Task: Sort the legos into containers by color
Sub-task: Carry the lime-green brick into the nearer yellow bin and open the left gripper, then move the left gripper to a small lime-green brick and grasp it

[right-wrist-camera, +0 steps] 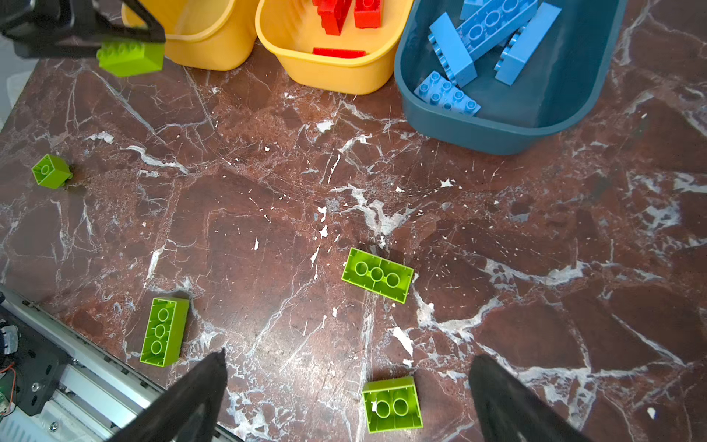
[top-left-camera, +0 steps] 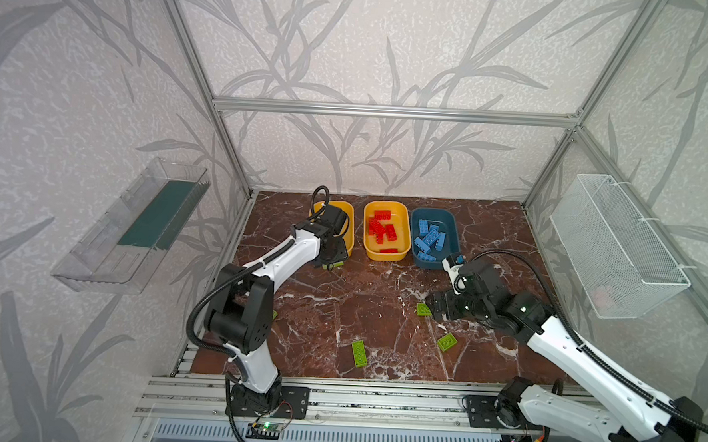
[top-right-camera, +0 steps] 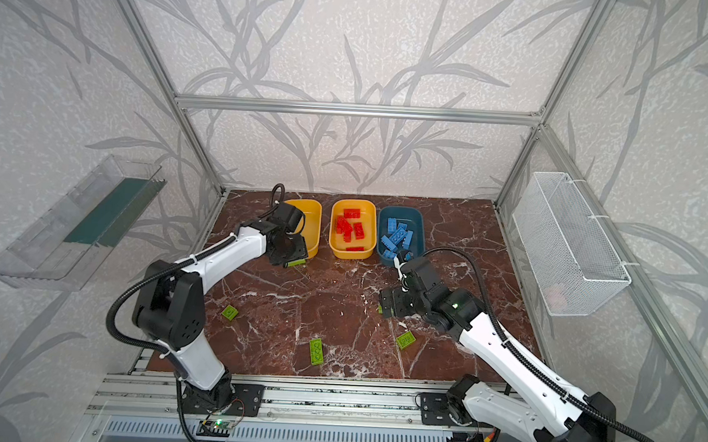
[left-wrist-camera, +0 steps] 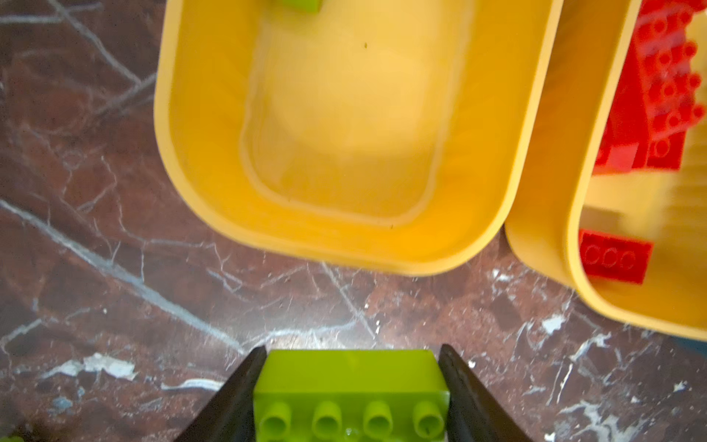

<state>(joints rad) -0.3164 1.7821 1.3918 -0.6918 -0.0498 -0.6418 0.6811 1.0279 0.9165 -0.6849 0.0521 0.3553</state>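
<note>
Legos, left to right: the left end effector (left-wrist-camera: pixel 352 350) is clamped on a green lego (left-wrist-camera: pixel 350 386), with fingers (left-wrist-camera: pixel 237 390) on its two sides and its studs facing the wrist camera. It hangs just short of the near wall of the left yellow tub (left-wrist-camera: pixel 191 172), which is bare except for a lone green lego (left-wrist-camera: pixel 296 4) at the far end.

The step in hand looks like the drop-off. To do it well:
- clear the rim and carry on over the bare floor
- release low so the lego doesn't bounce out (height above the table (top-left-camera: pixel 340 296) is hard to read)
- keep off the middle yellow tub (top-left-camera: pixel 385 257) just beside, which holds the red legos (top-left-camera: pixel 383 227)

The blue legos (top-left-camera: pixel 428 238) are in the teal tub (top-left-camera: pixel 436 213). Four loose green legos (right-wrist-camera: pixel 377 274) lie on the table. The right end effector (right-wrist-camera: pixel 349 359) is spread wide and empty, over the table near two of them.
</note>
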